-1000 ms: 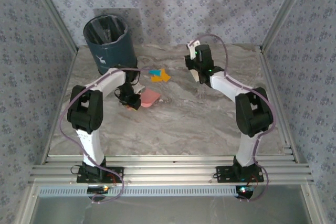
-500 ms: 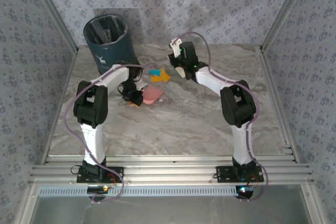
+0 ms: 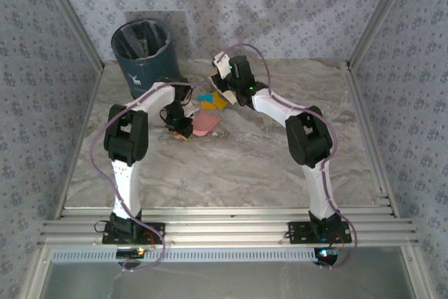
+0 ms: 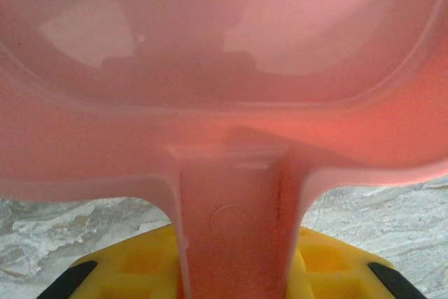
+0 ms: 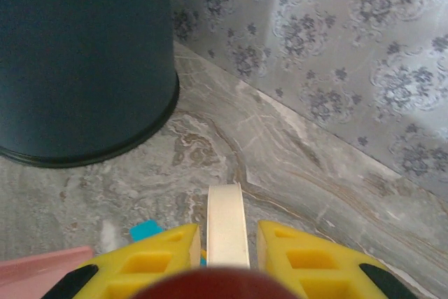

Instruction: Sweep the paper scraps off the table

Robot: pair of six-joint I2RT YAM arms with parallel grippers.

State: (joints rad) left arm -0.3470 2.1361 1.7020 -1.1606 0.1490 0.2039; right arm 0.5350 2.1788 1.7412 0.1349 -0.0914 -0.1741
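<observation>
The paper scraps [image 3: 212, 101] lie in one small heap at the far side of the table [image 3: 266, 166], a little to the left of its middle and near the dark blue bin [image 3: 145, 57]. They are flat, angular bits, most of them orange, with some turquoise ones at the left edge of the heap. In my right wrist view one turquoise scrap [image 5: 145, 230] shows just beside my left finger, on the grey veined marble.

On the near side of the heap lies the pink dustpan [image 3: 204, 125]. My left gripper [image 3: 180, 131] holds it by the handle: my yellow fingers [image 4: 133, 264] are closed on both sides of the pink stem, and the pan [image 4: 224, 68] spreads wide in front of them.

My right gripper [image 3: 222, 89] is at the far side of the heap, narrow, with a cream strip [image 5: 225, 225] held upright between its fingers. Beyond it stand the bin [image 5: 77, 61] and the patterned wall [image 5: 336, 54].
</observation>
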